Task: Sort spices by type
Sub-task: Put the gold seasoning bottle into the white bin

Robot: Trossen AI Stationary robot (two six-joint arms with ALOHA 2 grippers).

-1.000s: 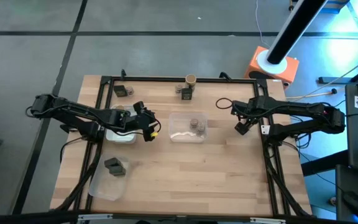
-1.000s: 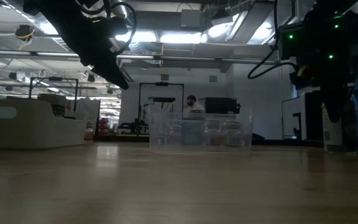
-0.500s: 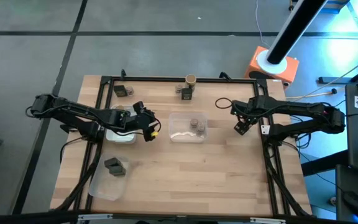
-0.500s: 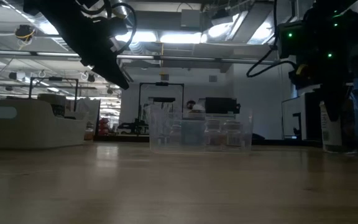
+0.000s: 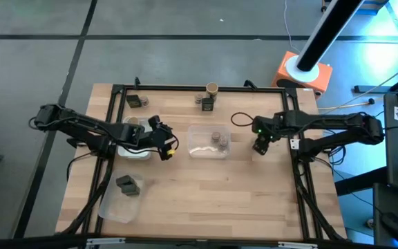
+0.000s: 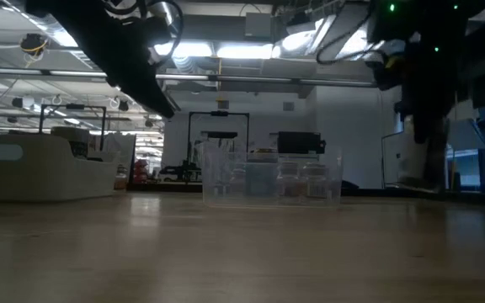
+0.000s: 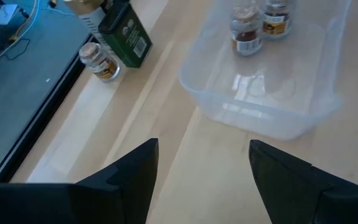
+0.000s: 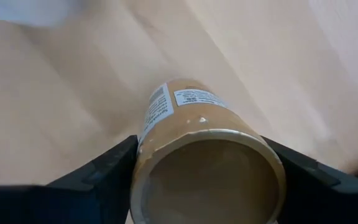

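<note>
Right pincer (image 8: 205,180) clamps a jar (image 8: 197,149), at 3 o'clock from the tray (image 5: 208,142); left pincer (image 7: 197,165) is apart.

Low view backlit and dim (arms silhouetted); right wrist view blurred.

A wooden table (image 6: 226,252) stretches across the foreground, seen from its own level. Near its middle stands a clear plastic tray (image 6: 272,178), with a few small jars (image 6: 303,180) dimly visible through its walls. At the left sits a pale tray (image 6: 32,168). Two dark arms hang down from above: the left arm (image 6: 125,50) slants across the upper left, and the right arm (image 6: 423,76) comes down at the upper right. Behind the table lies a lit room with ceiling lights and a dark door frame (image 6: 217,143).
</note>
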